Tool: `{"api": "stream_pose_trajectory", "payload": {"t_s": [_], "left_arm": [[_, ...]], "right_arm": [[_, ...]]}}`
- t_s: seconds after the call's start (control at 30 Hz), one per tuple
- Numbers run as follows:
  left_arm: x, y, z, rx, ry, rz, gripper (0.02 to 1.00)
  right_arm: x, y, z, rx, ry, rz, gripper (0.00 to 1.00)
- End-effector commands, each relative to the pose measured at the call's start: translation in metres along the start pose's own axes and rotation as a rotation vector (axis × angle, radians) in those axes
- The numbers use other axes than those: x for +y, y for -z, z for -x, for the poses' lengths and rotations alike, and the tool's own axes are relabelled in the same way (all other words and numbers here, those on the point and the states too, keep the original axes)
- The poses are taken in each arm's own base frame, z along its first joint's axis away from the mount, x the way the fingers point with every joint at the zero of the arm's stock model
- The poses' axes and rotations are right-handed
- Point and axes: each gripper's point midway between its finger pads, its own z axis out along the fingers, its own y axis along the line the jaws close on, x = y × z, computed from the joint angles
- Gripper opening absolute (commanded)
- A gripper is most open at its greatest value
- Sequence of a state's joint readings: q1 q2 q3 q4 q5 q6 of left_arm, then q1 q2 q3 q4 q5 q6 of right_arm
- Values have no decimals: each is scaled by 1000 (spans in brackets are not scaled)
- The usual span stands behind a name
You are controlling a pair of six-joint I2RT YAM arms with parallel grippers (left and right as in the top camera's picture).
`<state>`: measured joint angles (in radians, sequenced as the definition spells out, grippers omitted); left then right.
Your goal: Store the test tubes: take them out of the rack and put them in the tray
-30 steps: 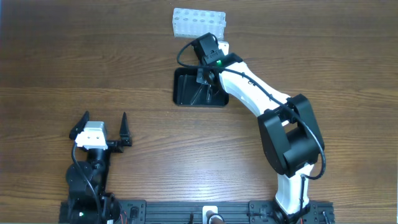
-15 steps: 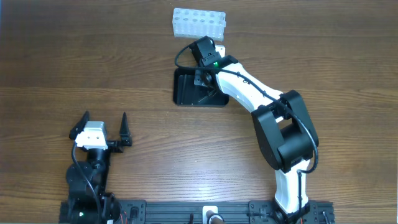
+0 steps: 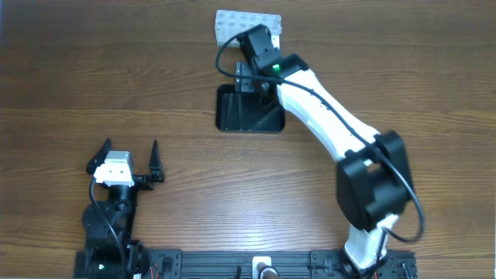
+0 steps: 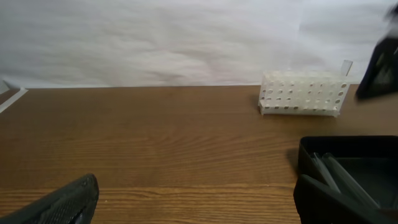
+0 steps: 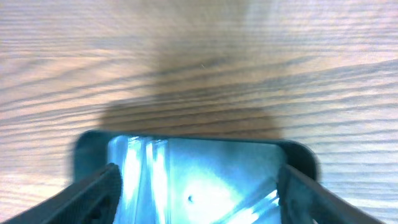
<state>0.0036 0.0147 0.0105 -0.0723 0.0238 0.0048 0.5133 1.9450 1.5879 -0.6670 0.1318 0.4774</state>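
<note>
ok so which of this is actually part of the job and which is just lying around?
Job: rack, one tube poking up at its end; tray; tubes lying in the tray; right gripper, open above the tray.
Lying about: left gripper, open, off to the side; table; white backdrop.

place: lab bench | cues: wooden table — white backdrop — tube rack

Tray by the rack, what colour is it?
The tray is black, clearest in the top view.
</note>
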Motion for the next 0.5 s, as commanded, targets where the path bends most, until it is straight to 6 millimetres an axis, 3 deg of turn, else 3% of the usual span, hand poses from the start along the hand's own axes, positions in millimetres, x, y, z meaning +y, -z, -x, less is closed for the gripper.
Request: {"api": "stream_pose_trajectory", "payload": {"t_s": [0.03,0.13,0.23,0.37,0.5], "left_arm": [[0,0,-1,1,-14,-2,1000],[0,0,-1,1,-14,-2,1000],[0,0,-1,1,-14,-2,1000],[0,0,-1,1,-14,-2,998],[0,0,-1,1,-14,-2,1000]], "right_arm": [[-10,88,60,-242,13,-9,890],[-21,107,87,-351,74,-27,993],[-27,104,111,-424,112,-34,991],[-40,67,136,-484,96,-54,991],[-47,23,148,-521,77,-58,991]]}}
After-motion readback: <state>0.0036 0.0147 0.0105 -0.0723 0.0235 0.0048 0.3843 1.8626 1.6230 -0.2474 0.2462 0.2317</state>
